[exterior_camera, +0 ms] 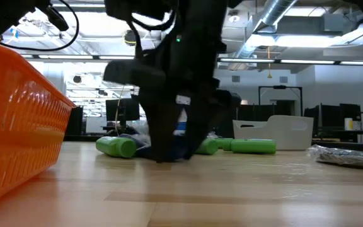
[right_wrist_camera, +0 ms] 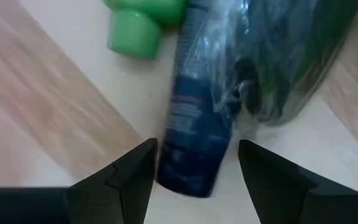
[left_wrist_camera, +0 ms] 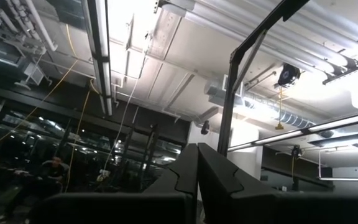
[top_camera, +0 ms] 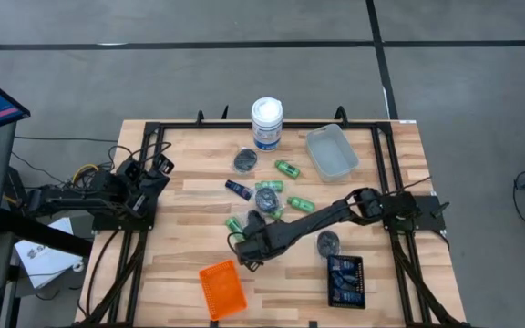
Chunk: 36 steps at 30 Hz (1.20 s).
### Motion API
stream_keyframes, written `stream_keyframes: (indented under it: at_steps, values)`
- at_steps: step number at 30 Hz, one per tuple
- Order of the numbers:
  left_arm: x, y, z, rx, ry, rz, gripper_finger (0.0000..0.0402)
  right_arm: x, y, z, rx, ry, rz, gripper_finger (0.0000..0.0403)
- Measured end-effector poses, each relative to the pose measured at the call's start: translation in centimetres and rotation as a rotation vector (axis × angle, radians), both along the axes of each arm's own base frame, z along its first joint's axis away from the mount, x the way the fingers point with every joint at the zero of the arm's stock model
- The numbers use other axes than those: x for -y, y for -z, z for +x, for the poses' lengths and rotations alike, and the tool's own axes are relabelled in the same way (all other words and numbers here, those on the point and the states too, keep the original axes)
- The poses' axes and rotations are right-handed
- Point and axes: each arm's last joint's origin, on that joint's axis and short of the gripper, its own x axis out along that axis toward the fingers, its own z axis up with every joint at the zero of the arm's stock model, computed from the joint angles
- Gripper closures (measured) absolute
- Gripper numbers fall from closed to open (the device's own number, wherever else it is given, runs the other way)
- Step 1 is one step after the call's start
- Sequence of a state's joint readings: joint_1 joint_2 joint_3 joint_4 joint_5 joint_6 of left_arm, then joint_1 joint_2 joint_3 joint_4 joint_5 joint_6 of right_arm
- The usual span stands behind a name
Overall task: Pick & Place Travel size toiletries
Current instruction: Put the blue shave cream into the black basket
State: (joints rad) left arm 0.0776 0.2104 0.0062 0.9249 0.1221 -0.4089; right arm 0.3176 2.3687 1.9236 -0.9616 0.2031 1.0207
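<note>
- Right claw hangs low over the wooden tabletop, fingers spread wide around a dark blue flat tube, not squeezing it.
- Tube lies beside a bright green bottle.
- Left claw is parked at the tabletop's left edge, pinched closed.

The high view looks straight down on the whole table. The low view sits at tabletop level just beside the orange tray, facing across into the room. The left wrist view tilts up at ceiling lights. The right wrist view hangs close above a dark blue tube, hidden by the arm in the high view.
</note>
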Motion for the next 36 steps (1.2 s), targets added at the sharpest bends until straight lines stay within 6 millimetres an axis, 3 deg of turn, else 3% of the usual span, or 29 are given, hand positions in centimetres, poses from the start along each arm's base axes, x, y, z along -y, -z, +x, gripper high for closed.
stream_keyframes:
  at_steps: [7,15,20,26,32,36]
  values:
    - [0.1,0.0,-0.1,0.005,0.045,0.017,0.0401,-0.3,0.5,0.2,0.001,-0.012,0.026,0.0195]
    - [0.2,-0.3,-0.3,0.035,0.062,0.001,0.0401,-0.2,0.5,0.2,-0.009,-0.007,0.020,0.0281]
    - [0.2,-0.3,-0.3,0.037,0.063,0.001,0.0401,-0.3,0.4,0.1,-0.015,-0.011,0.017,0.0289]
    - [0.2,-0.3,-0.3,0.039,0.063,0.001,0.0401,-1.5,-1.4,-0.4,-0.075,-0.058,-0.006,0.0259]
    - [0.2,-0.3,-0.3,0.043,0.063,0.001,0.0401,-3.2,-4.1,-1.7,-0.157,-0.118,-0.038,0.0291]
    - [0.2,-0.3,-0.3,0.045,0.063,0.001,0.0401,-4.5,-5.6,-3.2,-0.233,-0.127,-0.057,0.0286]
